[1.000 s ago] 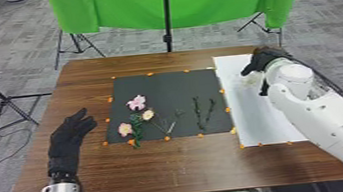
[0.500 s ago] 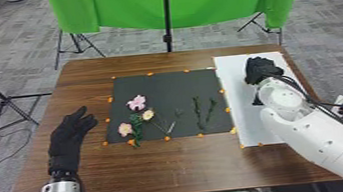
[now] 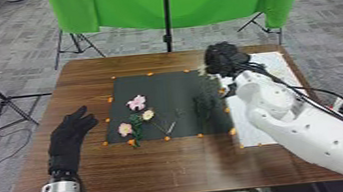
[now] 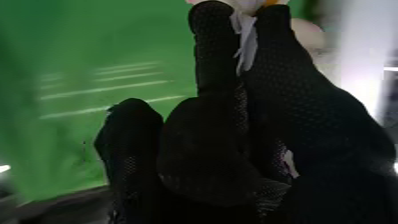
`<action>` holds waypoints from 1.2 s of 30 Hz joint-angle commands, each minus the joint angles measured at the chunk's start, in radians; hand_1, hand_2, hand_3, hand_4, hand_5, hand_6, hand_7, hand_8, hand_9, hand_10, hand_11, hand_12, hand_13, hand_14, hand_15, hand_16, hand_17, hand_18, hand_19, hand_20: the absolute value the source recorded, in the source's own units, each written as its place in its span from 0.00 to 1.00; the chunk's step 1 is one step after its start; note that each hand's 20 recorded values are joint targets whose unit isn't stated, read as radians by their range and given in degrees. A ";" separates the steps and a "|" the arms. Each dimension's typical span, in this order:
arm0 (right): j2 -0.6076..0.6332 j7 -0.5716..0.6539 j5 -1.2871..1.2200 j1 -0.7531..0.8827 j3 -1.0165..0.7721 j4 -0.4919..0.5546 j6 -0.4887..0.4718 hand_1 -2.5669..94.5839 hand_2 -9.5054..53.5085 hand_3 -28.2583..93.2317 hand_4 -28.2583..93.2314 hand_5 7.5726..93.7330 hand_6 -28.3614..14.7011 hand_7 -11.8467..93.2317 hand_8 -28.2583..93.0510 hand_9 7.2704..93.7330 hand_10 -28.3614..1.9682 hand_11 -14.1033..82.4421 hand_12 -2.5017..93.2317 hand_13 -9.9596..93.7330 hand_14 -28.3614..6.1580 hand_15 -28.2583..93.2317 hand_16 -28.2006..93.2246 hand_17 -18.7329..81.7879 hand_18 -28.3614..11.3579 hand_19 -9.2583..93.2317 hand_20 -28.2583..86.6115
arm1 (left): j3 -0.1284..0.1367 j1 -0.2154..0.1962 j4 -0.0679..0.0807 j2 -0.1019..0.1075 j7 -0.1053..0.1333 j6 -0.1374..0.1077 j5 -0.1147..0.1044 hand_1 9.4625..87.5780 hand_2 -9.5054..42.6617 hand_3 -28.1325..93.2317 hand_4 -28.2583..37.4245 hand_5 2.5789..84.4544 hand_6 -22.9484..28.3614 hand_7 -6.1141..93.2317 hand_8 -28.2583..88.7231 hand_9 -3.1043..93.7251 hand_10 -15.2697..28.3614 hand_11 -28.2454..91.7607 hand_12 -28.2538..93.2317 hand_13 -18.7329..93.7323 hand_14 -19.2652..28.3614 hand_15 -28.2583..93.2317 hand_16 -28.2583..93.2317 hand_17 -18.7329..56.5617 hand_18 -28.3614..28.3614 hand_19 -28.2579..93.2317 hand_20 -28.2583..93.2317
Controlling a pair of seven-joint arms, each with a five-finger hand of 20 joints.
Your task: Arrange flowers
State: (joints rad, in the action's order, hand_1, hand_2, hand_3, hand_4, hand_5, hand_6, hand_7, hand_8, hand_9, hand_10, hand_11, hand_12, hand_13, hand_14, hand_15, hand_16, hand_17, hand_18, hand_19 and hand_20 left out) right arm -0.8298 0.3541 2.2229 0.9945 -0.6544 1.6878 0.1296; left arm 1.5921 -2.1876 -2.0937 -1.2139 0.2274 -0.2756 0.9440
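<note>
My right hand (image 3: pixel 225 60), above the border between the dark mat (image 3: pixel 154 85) and white sheet (image 3: pixel 257 121), pinches a pale flower (image 3: pixel 205 71), which hangs at its left side. In the right wrist view, whitish petals (image 4: pixel 245 37) sit between the fingertips of my right hand (image 4: pixel 209 145). On the dark mat's left half lie a pink flower (image 3: pixel 136 103), a cream-pink one (image 3: pixel 148 114) and another pink one (image 3: pixel 125 128) beside green leaves (image 3: pixel 135 120). Dark green stems (image 3: pixel 205 106) lie farther right. My left hand (image 3: pixel 70 135) is held open left of the mat.
The brown table (image 3: pixel 157 170) surrounds the mat and sheet, whose edges carry orange markers (image 3: pixel 234 130). Beyond the far edge, a green cloth (image 3: pixel 125 10) hangs on a stand. Cables run along my right arm.
My right hand has moved left from over the white sheet to the dark mat's edge, carrying the pale flower. The left hand and the flowers on the mat have stayed put.
</note>
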 commanded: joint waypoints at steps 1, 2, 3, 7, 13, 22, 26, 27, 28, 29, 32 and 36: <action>-0.095 -0.050 -0.001 -0.007 0.110 -0.016 -0.033 0.63 0.00 0.73 0.07 0.85 0.73 0.32 0.30 0.98 0.69 0.21 0.43 0.98 0.80 0.78 0.51 0.87 0.44 1.00 0.83 | -0.012 0.001 0.011 0.001 -0.008 0.010 0.008 0.15 0.29 0.80 0.00 0.53 0.54 0.18 0.19 0.51 0.67 0.42 0.32 0.47 0.80 0.52 0.19 0.26 0.74 0.36 0.38; -0.100 -0.052 -0.002 -0.006 0.117 -0.015 -0.040 0.63 0.00 0.73 0.07 0.85 0.73 0.32 0.30 0.98 0.69 0.21 0.43 0.98 0.80 0.78 0.51 0.87 0.44 1.00 0.83 | -0.012 0.002 0.012 0.001 -0.009 0.012 0.010 0.15 0.29 0.80 0.00 0.53 0.54 0.18 0.18 0.51 0.67 0.42 0.32 0.47 0.80 0.52 0.19 0.26 0.74 0.36 0.38; -0.101 -0.053 -0.005 -0.007 0.129 -0.015 -0.032 0.63 0.00 0.73 0.07 0.85 0.73 0.32 0.30 0.98 0.69 0.21 0.43 0.98 0.80 0.78 0.51 0.87 0.44 1.00 0.83 | -0.013 0.004 0.013 0.001 -0.010 0.012 0.011 0.15 0.28 0.80 0.00 0.53 0.54 0.18 0.19 0.51 0.67 0.42 0.32 0.47 0.80 0.52 0.19 0.26 0.74 0.36 0.38; -0.110 -0.068 -0.012 0.001 0.151 -0.019 -0.032 0.62 0.00 0.73 0.07 0.84 0.73 0.32 0.29 0.97 0.69 0.21 0.43 0.98 0.80 0.78 0.51 0.87 0.44 1.00 0.83 | -0.013 0.004 0.015 -0.004 -0.007 0.014 0.012 0.15 0.28 0.80 0.00 0.53 0.54 0.18 0.19 0.51 0.67 0.42 0.32 0.47 0.80 0.52 0.19 0.26 0.74 0.36 0.38; -0.117 -0.073 -0.042 0.011 0.157 -0.023 0.008 0.58 0.00 0.72 0.08 0.81 0.72 0.32 0.28 0.94 0.67 0.25 0.40 0.98 0.79 0.79 0.51 0.87 0.43 1.00 0.84 | -0.017 0.002 0.017 -0.009 -0.010 0.015 0.011 0.16 0.29 0.80 0.00 0.53 0.55 0.18 0.18 0.51 0.67 0.42 0.32 0.47 0.80 0.52 0.19 0.26 0.74 0.36 0.38; -0.131 -0.080 -0.071 0.012 0.149 -0.020 -0.011 0.49 0.00 0.75 0.07 0.76 0.70 0.31 0.27 0.86 0.58 0.36 0.26 0.97 0.78 0.79 0.51 0.86 0.43 1.00 0.84 | -0.020 0.009 0.020 -0.008 -0.008 0.022 0.014 0.15 0.29 0.80 0.00 0.53 0.55 0.18 0.19 0.51 0.67 0.42 0.32 0.47 0.80 0.52 0.19 0.26 0.74 0.36 0.38; -0.133 -0.085 -0.095 0.017 0.140 -0.016 -0.022 0.40 0.00 0.79 0.07 0.73 0.69 0.30 0.15 0.85 0.57 0.37 0.25 0.97 0.78 0.78 0.51 0.86 0.42 1.00 0.84 | -0.018 0.004 0.019 -0.011 -0.008 0.017 0.012 0.15 0.28 0.80 0.00 0.53 0.55 0.18 0.19 0.51 0.67 0.42 0.32 0.47 0.80 0.52 0.19 0.26 0.74 0.36 0.38; -0.132 -0.089 -0.097 0.019 0.135 -0.013 -0.023 0.38 0.00 0.79 0.07 0.72 0.68 0.30 0.15 0.84 0.57 0.37 0.25 0.97 0.77 0.78 0.51 0.86 0.42 1.00 0.83 | -0.018 0.004 0.018 -0.011 -0.010 0.015 0.013 0.15 0.28 0.80 0.00 0.53 0.55 0.18 0.19 0.51 0.67 0.42 0.32 0.47 0.80 0.52 0.19 0.26 0.74 0.36 0.38; -0.132 -0.092 -0.101 0.019 0.132 -0.014 -0.018 0.37 0.00 0.79 0.07 0.72 0.68 0.30 0.15 0.84 0.56 0.37 0.25 0.97 0.77 0.78 0.51 0.86 0.42 1.00 0.83 | -0.018 0.005 0.019 -0.011 -0.010 0.014 0.013 0.15 0.28 0.80 0.00 0.53 0.55 0.18 0.19 0.51 0.67 0.42 0.32 0.47 0.80 0.52 0.19 0.26 0.74 0.36 0.38; -0.132 -0.090 -0.098 0.017 0.129 -0.014 -0.016 0.37 0.00 0.78 0.07 0.72 0.68 0.29 0.15 0.84 0.56 0.37 0.25 0.97 0.77 0.78 0.51 0.86 0.41 1.00 0.83 | -0.017 0.004 0.019 -0.010 -0.008 0.015 0.012 0.15 0.28 0.80 0.00 0.53 0.55 0.18 0.19 0.51 0.67 0.42 0.32 0.47 0.80 0.52 0.19 0.26 0.74 0.36 0.38; -0.126 -0.092 -0.096 0.012 0.110 -0.012 -0.015 0.34 0.00 0.77 0.07 0.71 0.67 0.29 0.15 0.84 0.54 0.37 0.25 0.97 0.77 0.77 0.51 0.86 0.40 1.00 0.83 | -0.018 0.008 0.020 -0.011 -0.008 0.019 0.013 0.16 0.28 0.80 0.00 0.53 0.55 0.18 0.19 0.51 0.67 0.42 0.32 0.47 0.80 0.52 0.19 0.26 0.74 0.36 0.38; -0.096 -0.077 -0.094 0.017 0.042 0.000 -0.008 0.32 0.00 0.77 0.07 0.71 0.66 0.28 0.15 0.83 0.54 0.37 0.25 0.97 0.76 0.77 0.51 0.85 0.40 1.00 0.83 | -0.018 0.009 0.019 -0.011 -0.005 0.020 0.015 0.16 0.28 0.80 0.00 0.53 0.55 0.18 0.19 0.51 0.67 0.42 0.32 0.47 0.80 0.52 0.19 0.26 0.74 0.36 0.38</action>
State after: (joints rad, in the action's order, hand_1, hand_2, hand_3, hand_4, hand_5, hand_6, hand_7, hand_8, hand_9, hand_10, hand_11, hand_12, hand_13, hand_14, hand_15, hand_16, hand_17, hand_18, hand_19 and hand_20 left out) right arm -0.9588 0.2686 2.1210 1.0170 -0.5262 1.6669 0.1111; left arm 1.5793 -2.1726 -2.0828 -1.2154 0.2268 -0.2665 0.9523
